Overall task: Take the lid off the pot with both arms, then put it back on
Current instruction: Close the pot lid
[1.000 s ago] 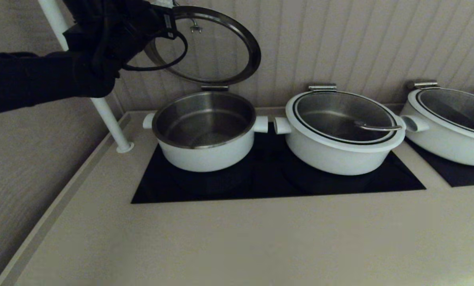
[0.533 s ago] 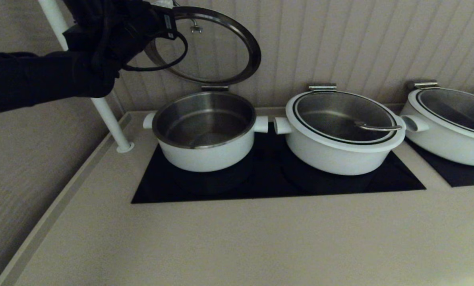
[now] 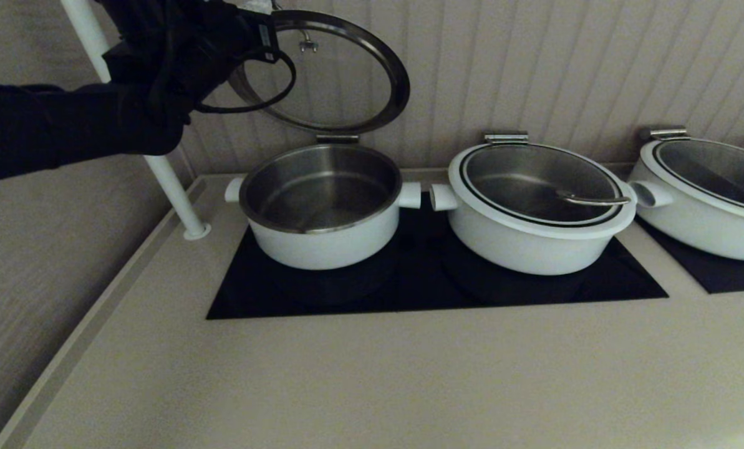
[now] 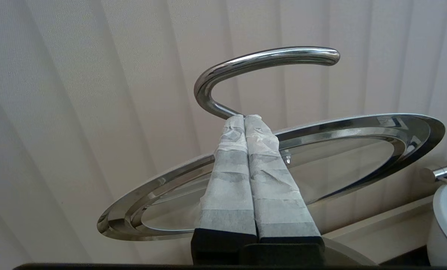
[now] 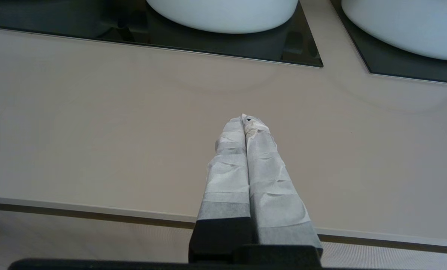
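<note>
The pot [image 3: 322, 243] stands open on the black cooktop, its steel bowl empty. The lid [image 3: 340, 81] is tilted up above the pot's back edge, over the hinge bracket [image 3: 337, 138], with its steel-rimmed glass underside facing me. My left gripper [image 3: 259, 9] is high at the lid's upper left edge. In the left wrist view it [image 4: 244, 119] is shut, its taped fingertips pinched on the foot of the wire loop handle [image 4: 260, 60], with the lid [image 4: 358, 150] beyond. My right gripper [image 5: 244, 120] is shut and empty over the bare counter near its front edge, out of the head view.
Two wider white pots [image 3: 534, 243] [image 3: 702, 218] with their lids on stand to the right of the open pot. A white pole [image 3: 166, 181] rises from the counter's back left corner. The ribbed wall is close behind the lid. The black cooktop [image 3: 409, 293] lies under the pots.
The left arm has sunk very slightly. The lid holds the same raised tilt.
</note>
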Motion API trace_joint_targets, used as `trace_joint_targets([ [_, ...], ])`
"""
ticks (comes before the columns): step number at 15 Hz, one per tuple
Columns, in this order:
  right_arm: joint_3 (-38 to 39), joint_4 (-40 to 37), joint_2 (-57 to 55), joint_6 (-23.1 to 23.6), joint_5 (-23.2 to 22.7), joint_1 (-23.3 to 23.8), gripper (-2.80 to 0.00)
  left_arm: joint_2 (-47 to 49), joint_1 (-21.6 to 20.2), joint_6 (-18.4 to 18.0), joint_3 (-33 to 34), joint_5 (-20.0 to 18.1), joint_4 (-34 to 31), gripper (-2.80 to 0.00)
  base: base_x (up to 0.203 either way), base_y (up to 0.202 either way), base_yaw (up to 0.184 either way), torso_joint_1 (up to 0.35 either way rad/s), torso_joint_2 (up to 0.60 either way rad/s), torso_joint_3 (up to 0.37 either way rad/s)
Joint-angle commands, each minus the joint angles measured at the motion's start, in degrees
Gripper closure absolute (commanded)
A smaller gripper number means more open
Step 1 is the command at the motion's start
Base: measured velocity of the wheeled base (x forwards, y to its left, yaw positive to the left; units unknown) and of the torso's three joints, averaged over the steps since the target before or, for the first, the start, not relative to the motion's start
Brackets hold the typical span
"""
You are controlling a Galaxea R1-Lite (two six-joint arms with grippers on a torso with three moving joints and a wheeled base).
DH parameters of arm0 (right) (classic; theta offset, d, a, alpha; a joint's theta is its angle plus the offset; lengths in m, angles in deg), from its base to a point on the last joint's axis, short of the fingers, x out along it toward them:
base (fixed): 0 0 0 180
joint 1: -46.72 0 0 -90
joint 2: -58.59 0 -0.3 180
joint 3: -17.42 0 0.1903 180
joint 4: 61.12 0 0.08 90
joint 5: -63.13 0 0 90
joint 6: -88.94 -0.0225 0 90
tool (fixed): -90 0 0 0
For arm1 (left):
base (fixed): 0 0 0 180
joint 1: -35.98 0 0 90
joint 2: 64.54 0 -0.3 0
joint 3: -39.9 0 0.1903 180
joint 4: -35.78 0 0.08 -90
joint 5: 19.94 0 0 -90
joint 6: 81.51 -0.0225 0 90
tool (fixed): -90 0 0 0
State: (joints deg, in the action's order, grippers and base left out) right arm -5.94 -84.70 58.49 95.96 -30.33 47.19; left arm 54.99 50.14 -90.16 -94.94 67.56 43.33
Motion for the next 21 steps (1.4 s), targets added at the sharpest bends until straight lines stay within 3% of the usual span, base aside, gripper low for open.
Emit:
trace_joint_targets([
  [1, 0.00, 0.04, 0.02, 0.09, -0.06, -0.02, 0.00, 0.97, -0.02, -0.05, 0.11, -0.05, -0.33, 0.00, 0.000, 0.000, 0.000, 0.000, 0.00, 0.000],
  [10, 0.00, 0.04, 0.02, 0.02, -0.05, -0.02, 0.00, 0.71, 0.04, -0.22, 0.29, 0.13, -1.14, 0.00, 0.000, 0.000, 0.000, 0.000, 0.00, 0.000],
  [18, 0.00, -0.03, 0.02, 0.08, -0.05, 0.06, 0.00, -1.16, 0.07, -1.10, 0.39, 0.21, -5.62, 0.00, 0.000, 0.000, 0.000, 0.000, 0.00, 0.000],
  [21, 0.00, 0.04, 0.02, 0.08, -0.05, -0.02, 0.00, -2.74, 0.07, -1.72, 3.03, 0.21, -6.64, 0.00, 0.000, 0.000, 0.000, 0.000, 0.00, 0.000],
])
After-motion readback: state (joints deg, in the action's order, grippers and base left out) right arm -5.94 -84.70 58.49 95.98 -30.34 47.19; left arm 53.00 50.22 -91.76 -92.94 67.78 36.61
